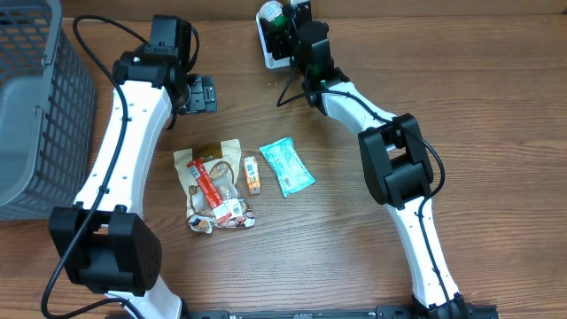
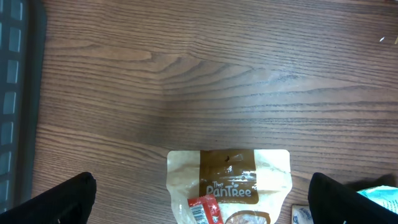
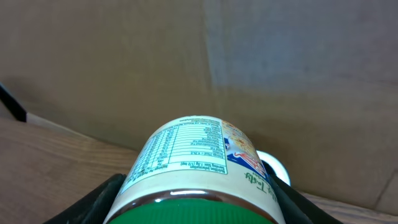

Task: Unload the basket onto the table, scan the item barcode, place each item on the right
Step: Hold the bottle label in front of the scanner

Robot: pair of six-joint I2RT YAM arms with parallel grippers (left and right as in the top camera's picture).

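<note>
A jar (image 3: 193, 155) with a green lid (image 3: 193, 211) and a white nutrition label lies on its side between my right gripper's (image 3: 196, 208) fingers, which are shut on it just behind the lid. I see no barcode on the side that shows. Overhead, the right gripper (image 1: 288, 31) holds the jar (image 1: 276, 25) at the table's far edge, against a white device (image 1: 266, 44). A white rounded part (image 3: 275, 169) shows behind the jar. My left gripper (image 1: 202, 95) hangs open and empty above the table, its fingers (image 2: 62, 199) spread beyond a Pantree pouch (image 2: 229, 180).
A pile of snacks sits mid-table: the tan pouch (image 1: 208, 164), a red packet (image 1: 208, 183), an orange sachet (image 1: 252, 175), a blue packet (image 1: 286, 166) and crumpled wrappers (image 1: 221, 214). A grey mesh basket (image 1: 35, 106) stands at the left edge. A brown wall backs the table.
</note>
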